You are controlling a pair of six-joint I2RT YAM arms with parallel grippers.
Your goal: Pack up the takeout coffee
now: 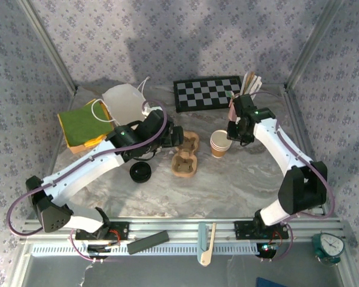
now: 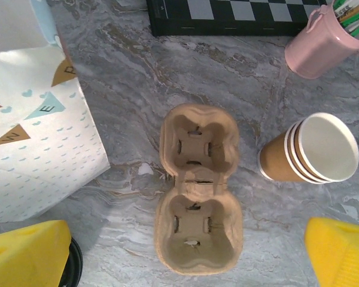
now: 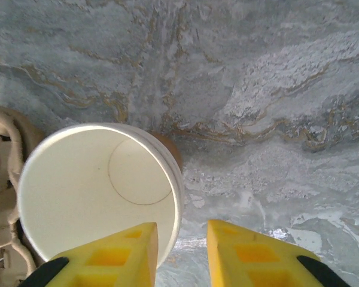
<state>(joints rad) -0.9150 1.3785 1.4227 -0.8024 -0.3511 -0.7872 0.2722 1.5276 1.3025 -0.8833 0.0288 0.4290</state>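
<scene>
A stack of nested tan paper cups (image 1: 220,143) with white rims stands upright and without a lid on the marble table, right of the brown pulp cup tray (image 1: 186,154). The black lid (image 1: 140,172) lies apart, near the left arm. My right gripper (image 3: 182,251) straddles the top cup's rim (image 3: 99,191): one yellow finger is inside the cup, the other outside with a gap to the wall. My left gripper (image 2: 182,257) hangs open above the tray (image 2: 197,191), its jaws wide apart. The cups (image 2: 311,149) stand to the tray's right.
A white patterned paper bag (image 1: 124,101) lies at the back left beside a green and yellow cloth pile (image 1: 84,125). A checkerboard (image 1: 206,92) and a pink cup of stirrers (image 2: 323,42) stand at the back. A wooden spoon (image 1: 206,245) rests on the front rail.
</scene>
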